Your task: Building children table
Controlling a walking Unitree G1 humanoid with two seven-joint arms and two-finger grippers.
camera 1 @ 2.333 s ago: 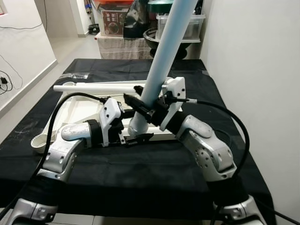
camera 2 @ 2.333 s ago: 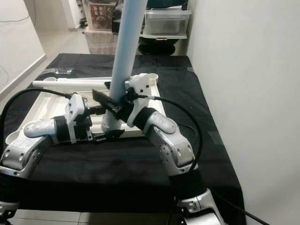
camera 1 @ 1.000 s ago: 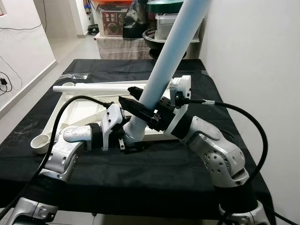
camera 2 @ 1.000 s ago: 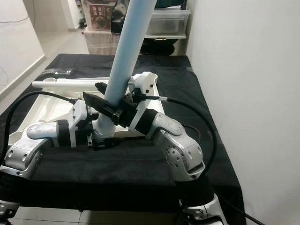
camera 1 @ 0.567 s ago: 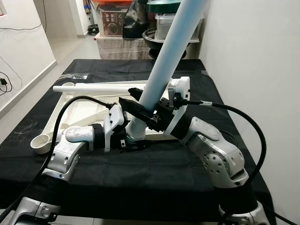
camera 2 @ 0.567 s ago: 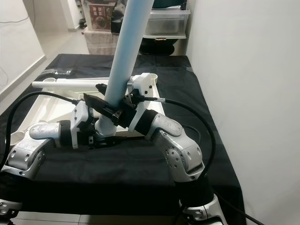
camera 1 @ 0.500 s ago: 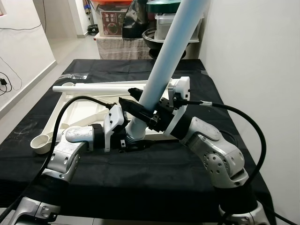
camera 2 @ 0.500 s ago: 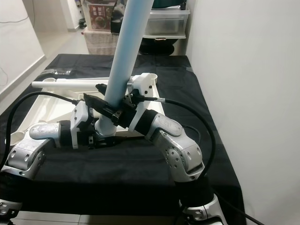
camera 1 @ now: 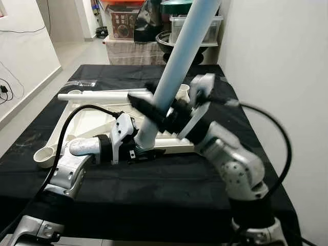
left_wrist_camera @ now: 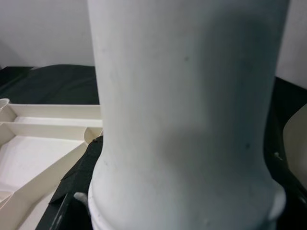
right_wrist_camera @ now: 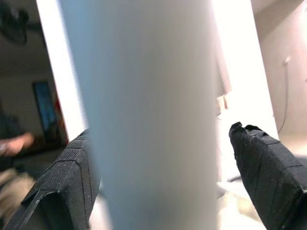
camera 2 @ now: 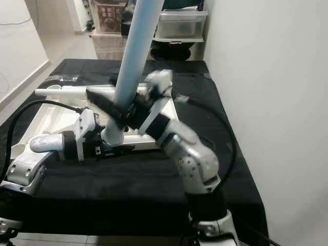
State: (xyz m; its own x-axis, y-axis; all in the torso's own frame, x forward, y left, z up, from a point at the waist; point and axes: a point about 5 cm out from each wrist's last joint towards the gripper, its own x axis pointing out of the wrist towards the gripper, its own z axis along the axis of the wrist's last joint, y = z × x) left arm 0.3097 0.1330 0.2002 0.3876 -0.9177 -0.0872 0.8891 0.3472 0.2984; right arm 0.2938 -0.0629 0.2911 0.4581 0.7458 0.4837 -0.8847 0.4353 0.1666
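Nearest the front edge of the black-draped worktop (camera 1: 154, 195), the left gripper (camera 1: 146, 152) reaches in low at the foot of the pale blue table leg (camera 1: 174, 66), its fingers either side of the flared base, though whether they clamp it I cannot tell. Just above, the right gripper (camera 1: 146, 105) has its black fingers (right_wrist_camera: 266, 167) straddling the leg's shaft, open around it and not gripping. The leg rises tilted at the middle of the near edge of the upturned white tabletop (camera 1: 92, 120), which lies mid-worktop. A second white leg (camera 1: 97, 96) lies across the tabletop's far edge. Beyond the far end stand storage boxes (camera 1: 125, 20).
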